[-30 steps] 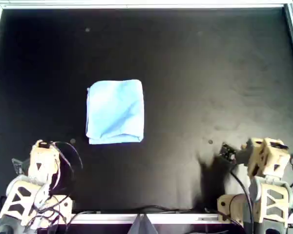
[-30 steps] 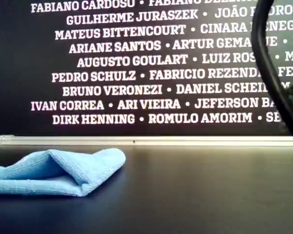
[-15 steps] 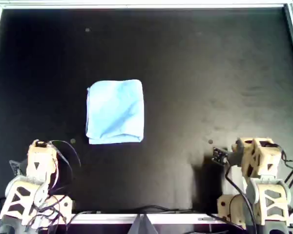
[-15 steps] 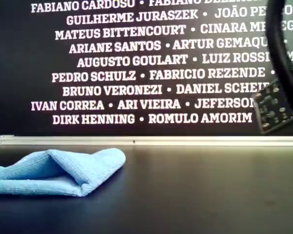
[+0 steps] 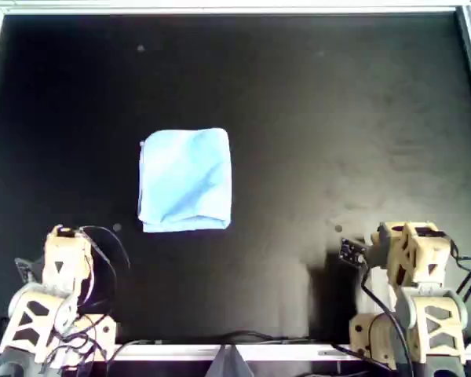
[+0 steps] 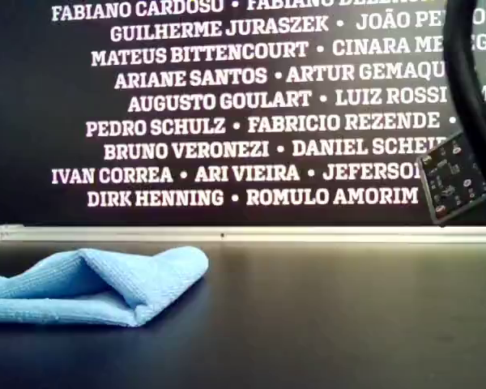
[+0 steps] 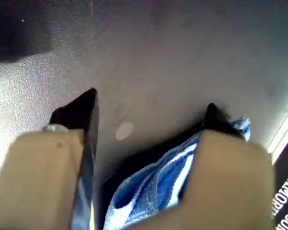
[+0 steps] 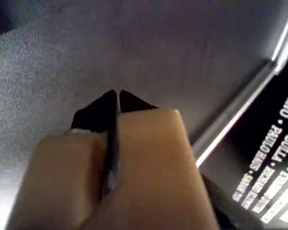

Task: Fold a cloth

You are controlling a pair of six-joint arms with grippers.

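Worktop (image 5: pixel 314 118): black and matte, with a pale metal rim; behind it, in the exterior view, a dark wall (image 6: pixel 251 105) with white printed names.
Cloth (image 5: pixel 186 180): light blue, folded to a small rectangle, lying left of centre in the overhead view; in the exterior view it is at the left, its fold puffed up a little.
Left claw (image 7: pixel 149 108): released, jaws wide apart, nothing between them; the cloth shows blue past one finger. Its arm (image 5: pixel 59 290) is at the overhead view's lower left, apart from the cloth.
Right claw (image 8: pixel 117 96): clenched, black tips touching, holding nothing, above bare worktop. Its arm (image 5: pixel 412 271) is at the overhead view's lower right, well apart from the cloth.
Circuit board (image 6: pixel 454 178): small, on the right arm, with a black cable (image 6: pixel 470 81) at the exterior view's right.
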